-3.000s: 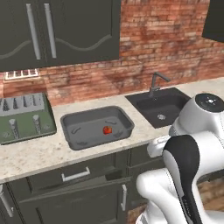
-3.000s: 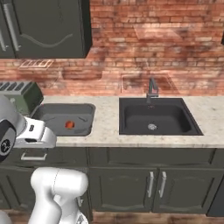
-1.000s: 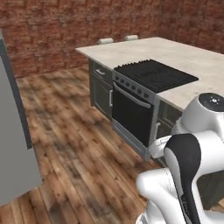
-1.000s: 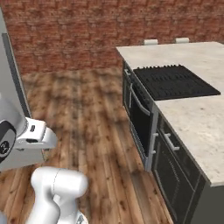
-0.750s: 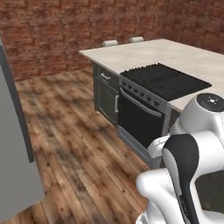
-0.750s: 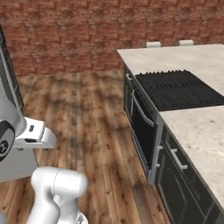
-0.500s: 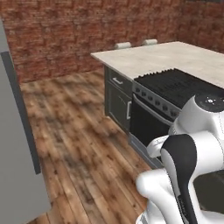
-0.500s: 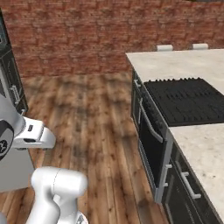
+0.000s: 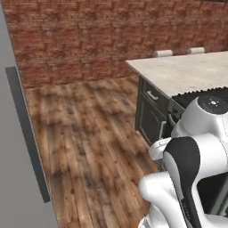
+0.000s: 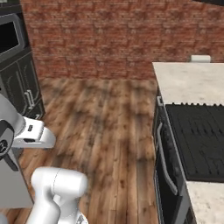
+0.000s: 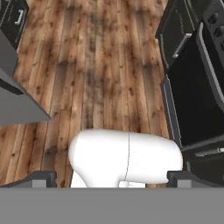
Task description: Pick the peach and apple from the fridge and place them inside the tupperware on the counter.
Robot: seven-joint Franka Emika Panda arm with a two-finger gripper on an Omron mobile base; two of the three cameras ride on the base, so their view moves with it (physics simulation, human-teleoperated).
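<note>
Spread wide and holding nothing, the gripper (image 11: 111,177) hangs over bare wooden floor (image 11: 100,70), its two dark fingertips (image 11: 41,178) standing far apart at the bottom of the hand view. Taking the fridge (image 9: 18,147) as the landmark: its grey door fills the left edge of the left base view, with a long dark vertical handle (image 9: 27,133) running down it, and in the hand view a grey corner of it juts in from the left, just beside the gripper's line of sight. Across the floor from the fridge stands the island counter (image 9: 182,73) with a black oven (image 10: 168,175) and cooktop (image 10: 199,140) set into its near side; beyond the fridge's far side, dark cabinets and a built-in microwave (image 10: 8,37) line the wall, and a brick wall (image 10: 113,39) closes the room behind. The fridge doors look shut from here, so the one fruit still inside can't be seen, and the tupperware is nowhere in these views. My judgement is that the base is closing on the fridge with the arm tucked in, and the risks lie there: stopping too near would leave the door no room to swing past the robot's body, stopping askew would put the handle at an awkward reach, and a wide swing of the arm could knock the oven handle (image 10: 166,162) behind.
</note>
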